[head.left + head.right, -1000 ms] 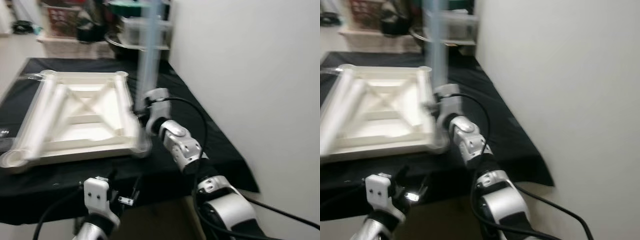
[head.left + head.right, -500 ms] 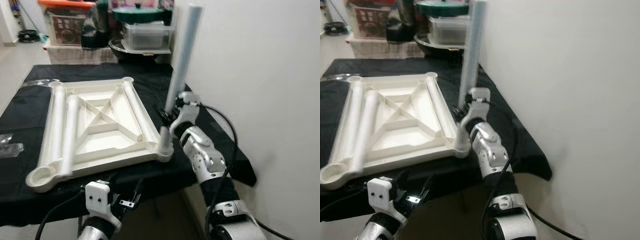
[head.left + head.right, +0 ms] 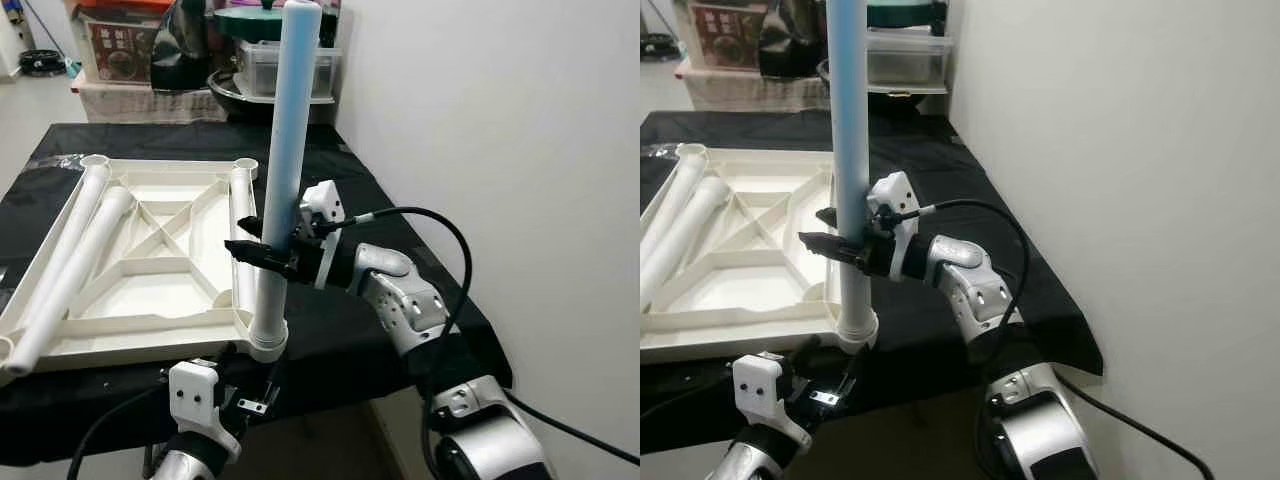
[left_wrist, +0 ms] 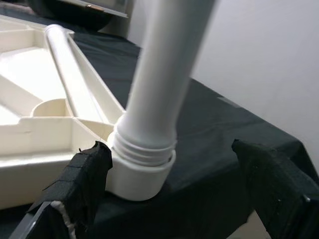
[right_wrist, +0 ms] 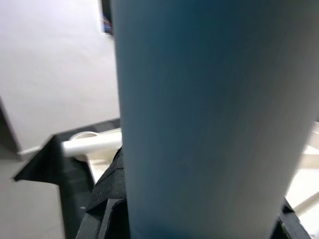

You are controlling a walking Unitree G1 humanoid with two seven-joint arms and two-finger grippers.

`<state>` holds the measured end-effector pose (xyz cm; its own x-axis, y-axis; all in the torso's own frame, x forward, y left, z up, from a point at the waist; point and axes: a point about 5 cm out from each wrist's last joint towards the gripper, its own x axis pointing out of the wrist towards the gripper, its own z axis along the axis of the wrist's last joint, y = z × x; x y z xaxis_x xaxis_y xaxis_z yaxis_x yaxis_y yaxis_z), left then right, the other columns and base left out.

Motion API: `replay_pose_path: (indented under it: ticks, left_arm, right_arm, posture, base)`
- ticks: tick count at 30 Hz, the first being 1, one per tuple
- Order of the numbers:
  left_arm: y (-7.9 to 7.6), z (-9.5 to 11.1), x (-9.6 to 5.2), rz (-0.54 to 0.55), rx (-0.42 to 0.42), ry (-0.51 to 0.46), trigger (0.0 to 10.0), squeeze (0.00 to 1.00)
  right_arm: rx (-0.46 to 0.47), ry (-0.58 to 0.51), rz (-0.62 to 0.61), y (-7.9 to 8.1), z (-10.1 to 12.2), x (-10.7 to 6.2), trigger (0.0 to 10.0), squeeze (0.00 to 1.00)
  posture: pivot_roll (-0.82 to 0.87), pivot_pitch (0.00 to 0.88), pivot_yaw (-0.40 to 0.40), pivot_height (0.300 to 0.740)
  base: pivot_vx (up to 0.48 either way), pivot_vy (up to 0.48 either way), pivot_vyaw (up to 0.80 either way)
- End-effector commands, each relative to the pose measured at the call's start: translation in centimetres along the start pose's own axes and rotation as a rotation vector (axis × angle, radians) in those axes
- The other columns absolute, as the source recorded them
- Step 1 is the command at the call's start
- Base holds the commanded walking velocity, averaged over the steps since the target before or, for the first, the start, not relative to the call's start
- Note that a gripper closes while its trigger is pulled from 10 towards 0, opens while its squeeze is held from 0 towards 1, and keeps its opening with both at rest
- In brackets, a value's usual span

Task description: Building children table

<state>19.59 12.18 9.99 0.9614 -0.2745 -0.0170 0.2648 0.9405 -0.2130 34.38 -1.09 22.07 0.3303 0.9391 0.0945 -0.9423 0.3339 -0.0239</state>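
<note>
Since half a sec earlier the pale blue leg had only changed its tilt in the tabletop's near right corner socket, now standing near upright, threaded end at its mouth. Judged: insertion step begun; leg prob. needs pressing or turning home, threads visible above the collar in the left wrist view, so not fully seated. Right hand clamped on leg at about mid-height, fingers either side of tube. Left hand low at bench edge just below that corner, fingers spread wide apart, holding nothing, socket between them in its own view. Tabletop, cream plastic, lay upside down on black-covered bench, ribbed underside w/ diagonal braces showing, round sockets at corners. Two more legs lay loose along its left side, whitish. Leg smooth, plain tube, no marks. Boxes and pots behind bench, white wall to right.
</note>
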Motion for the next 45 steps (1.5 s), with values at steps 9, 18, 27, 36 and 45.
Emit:
replay_pose_path:
  ticks: [9,18,27,36,45]
  left_arm:
    - [-0.2,-0.4,-0.2,-0.005,-0.012,0.016,10.0,0.0]
    - [-0.2,-0.4,0.0,-0.002,-0.019,0.015,10.0,0.0]
    - [-0.1,-0.4,0.1,-0.001,-0.021,0.011,10.0,0.0]
    - [-0.2,-0.4,-0.1,-0.001,-0.02,0.013,10.0,0.0]
    - [-0.1,-0.5,-0.1,-0.007,-0.016,0.021,10.0,0.0]
  right_arm:
    - [0.236,0.224,-1.036,-4.3,-7.6,-4.9,0.0,0.0]
    - [0.271,-0.02,-0.588,-1.9,-3.6,-1.8,10.0,0.18]
    - [0.049,-0.02,0.009,-0.7,-0.8,-2.0,10.0,0.0]
    - [0.111,0.192,-1.229,-6.0,-5.9,-6.0,0.0,0.0]
    - [0.117,0.009,-0.936,-1.4,-4.2,-2.2,10.0,0.0]
  posture:
    - [0.15,0.0,-0.132,0.74]
    - [0.14,0.0,-0.136,0.74]
    - [0.15,0.0,-0.136,0.74]
    - [0.16,0.0,-0.142,0.74]
    - [0.14,0.0,-0.127,0.74]
  base:
    - [0.0,0.0,0.0]
    - [0.0,0.0,0.0]
    - [0.0,0.0,0.0]
    - [0.0,0.0,0.0]
    - [0.0,0.0,0.0]
